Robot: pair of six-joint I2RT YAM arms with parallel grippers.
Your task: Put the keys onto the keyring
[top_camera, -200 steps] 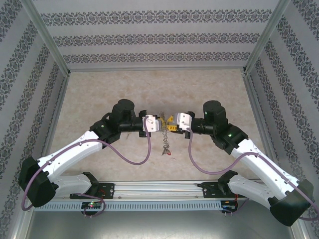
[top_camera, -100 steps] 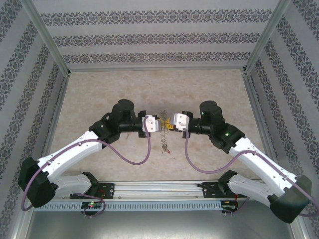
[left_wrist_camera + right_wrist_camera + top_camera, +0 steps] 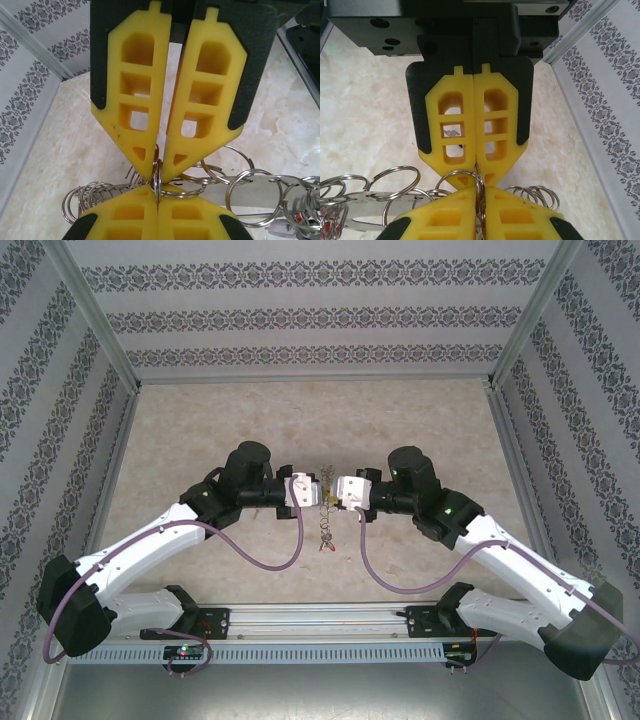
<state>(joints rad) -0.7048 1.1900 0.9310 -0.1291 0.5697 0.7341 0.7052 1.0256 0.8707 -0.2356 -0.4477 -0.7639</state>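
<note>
My left gripper (image 3: 317, 491) and right gripper (image 3: 336, 494) meet tip to tip above the middle of the table. In the left wrist view my left gripper (image 3: 157, 176) is shut on a thin silver ring (image 3: 158, 186) seen edge-on, which I take to be the keyring. The right gripper's yellow fingers (image 3: 195, 220) press in from above. In the right wrist view my right gripper (image 3: 479, 176) is closing on the same keyring (image 3: 481, 192). A small cluster of keys (image 3: 324, 532) dangles under the two grippers, too small to tell apart.
Several loose split rings (image 3: 247, 192) hang on a flat metal strip (image 3: 280, 202) beside the pinch, with a red tag (image 3: 299, 218) at its end. More split rings (image 3: 395, 180) show left and right of the right gripper. Patterned walls (image 3: 320, 320) enclose the marble-look table (image 3: 200, 430).
The right arm has slid left until its tips touch the left gripper's, and its jaws are closing. The dangling cluster has shifted slightly left. The left arm has stayed put.
</note>
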